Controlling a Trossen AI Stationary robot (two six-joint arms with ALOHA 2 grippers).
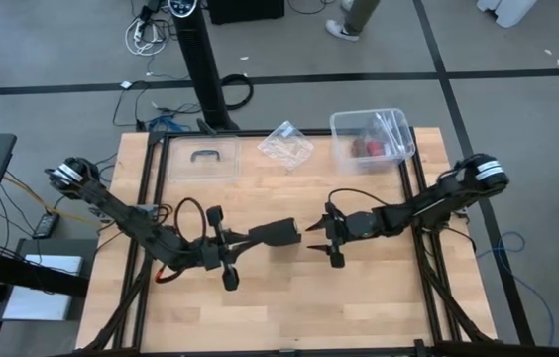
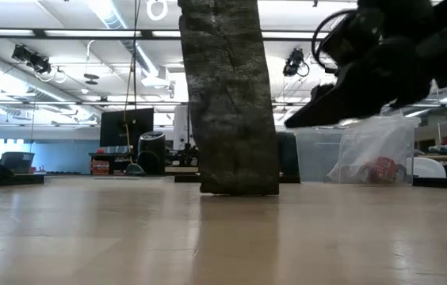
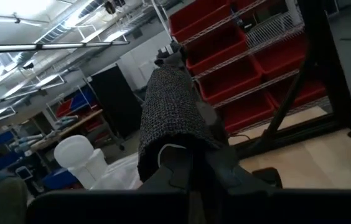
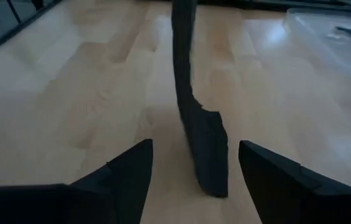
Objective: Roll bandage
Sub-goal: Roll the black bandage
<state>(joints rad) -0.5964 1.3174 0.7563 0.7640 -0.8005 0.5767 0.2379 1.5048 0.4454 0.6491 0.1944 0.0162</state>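
Wooden table (image 1: 359, 297) from above: I count one bandage (image 1: 278, 233), pinched by my left gripper (image 1: 260, 236), right gripper (image 1: 321, 237) spread open just beside it. Low down, bandage (image 2: 227, 103) stands upright before one clear box (image 2: 350, 158). Right wrist: open fingers (image 4: 126, 171) flank it.

The bandage (image 2: 229, 95) is black cloth, matt and soft, with a rough knit weave – its netted texture shows clearest in the left wrist view (image 3: 169, 115). The table (image 1: 289, 297) is pale wood, smooth with a slight sheen, its plank grain plain to see. Its frame (image 1: 423, 268) is dark metal. At the far right, the box (image 1: 371, 139) is clear plastic, glossy; the wrapper (image 1: 285, 145) beside it is thin, crinkled, clear plastic. The lid (image 1: 202, 157) is clear plastic too – smooth. Both grippers' fingers (image 4: 126, 174) are dark and matt.
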